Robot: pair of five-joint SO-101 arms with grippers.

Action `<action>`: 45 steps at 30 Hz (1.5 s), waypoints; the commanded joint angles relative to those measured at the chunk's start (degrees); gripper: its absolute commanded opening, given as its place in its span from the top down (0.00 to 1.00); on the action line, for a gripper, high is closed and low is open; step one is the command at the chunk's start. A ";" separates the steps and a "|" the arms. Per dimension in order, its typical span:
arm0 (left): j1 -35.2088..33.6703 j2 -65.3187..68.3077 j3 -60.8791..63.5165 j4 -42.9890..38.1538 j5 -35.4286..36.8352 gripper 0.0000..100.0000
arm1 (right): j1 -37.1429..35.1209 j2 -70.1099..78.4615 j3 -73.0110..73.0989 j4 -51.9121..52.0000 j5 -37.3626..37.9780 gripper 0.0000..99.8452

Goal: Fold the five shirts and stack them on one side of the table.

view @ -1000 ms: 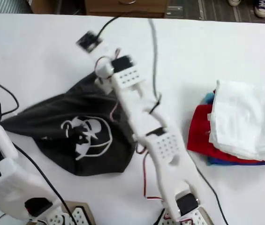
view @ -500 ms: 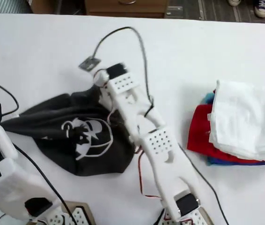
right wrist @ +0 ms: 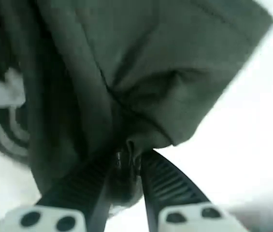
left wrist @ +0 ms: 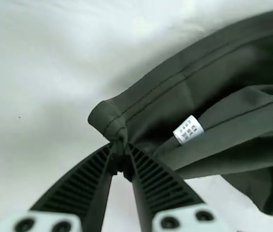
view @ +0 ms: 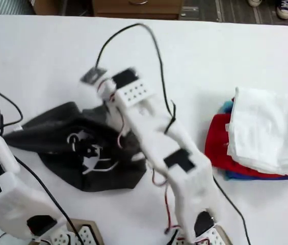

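Since left gripper (left wrist: 122,162) and right gripper (right wrist: 129,164) each clamp a black shirt (view: 110,173) edge, move them in step, cloth taut between them, so the fold lands flat.

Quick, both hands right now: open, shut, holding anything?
Left hand: closed, pinching a hem corner of the black shirt.
Right hand: closed on a bunched fold of the black shirt.

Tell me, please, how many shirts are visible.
5: a black shirt crumpled left of centre; white shirt atop the right-hand stack, red shirt beneath, blue shirt at bottom, light-blue shirt peeking behind. More could be hidden.
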 commanded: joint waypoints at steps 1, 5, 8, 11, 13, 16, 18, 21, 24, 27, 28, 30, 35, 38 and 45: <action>0.18 -3.87 -0.22 2.99 -2.11 0.98 | -1.36 -14.11 13.89 -1.36 0.00 0.98; -0.18 -3.87 -0.13 5.54 -6.15 0.98 | -0.57 -21.58 26.20 -4.53 0.00 0.98; -0.18 -3.96 2.24 5.63 -8.26 0.98 | 0.40 -25.54 33.67 -9.54 0.00 0.97; -0.18 -3.87 5.49 3.69 -8.44 0.98 | 3.65 -29.32 35.96 -14.99 0.00 0.90; -0.18 -3.87 7.16 1.85 -8.44 0.98 | 6.90 -31.87 34.64 -17.10 0.09 0.82; -0.18 -3.87 9.10 -0.26 -8.44 0.98 | 12.00 -34.59 31.03 -18.24 -0.44 0.74; -0.18 -3.87 9.98 -1.14 -8.44 0.98 | 14.81 -35.03 28.22 -18.59 -3.78 0.74; -0.18 -3.87 10.42 -1.67 -8.44 0.98 | 16.13 -31.78 24.00 -20.35 -8.97 0.79; -0.09 -3.87 10.51 -2.81 -8.44 0.98 | 14.90 -22.81 18.99 -22.46 -9.41 0.83; -0.09 -3.87 10.51 -3.60 -8.44 0.98 | 12.88 -11.03 12.66 -22.20 -9.41 0.83; -0.09 -3.87 10.51 -3.60 -8.44 0.98 | 12.53 -7.34 10.46 -22.11 -9.49 0.83; -0.09 -3.87 10.42 -3.60 -8.44 0.98 | 12.09 -0.84 5.98 -20.62 -9.49 0.82; -0.09 -3.87 10.51 -3.69 -8.44 0.98 | 9.19 10.07 -5.98 -13.93 -9.49 0.82; -0.09 -3.87 10.51 -4.04 -8.44 0.98 | 8.13 13.93 -13.01 -11.12 -9.49 0.82; -0.09 -3.87 10.51 -4.04 -8.44 0.98 | 8.13 21.58 -19.69 -6.55 -9.58 0.82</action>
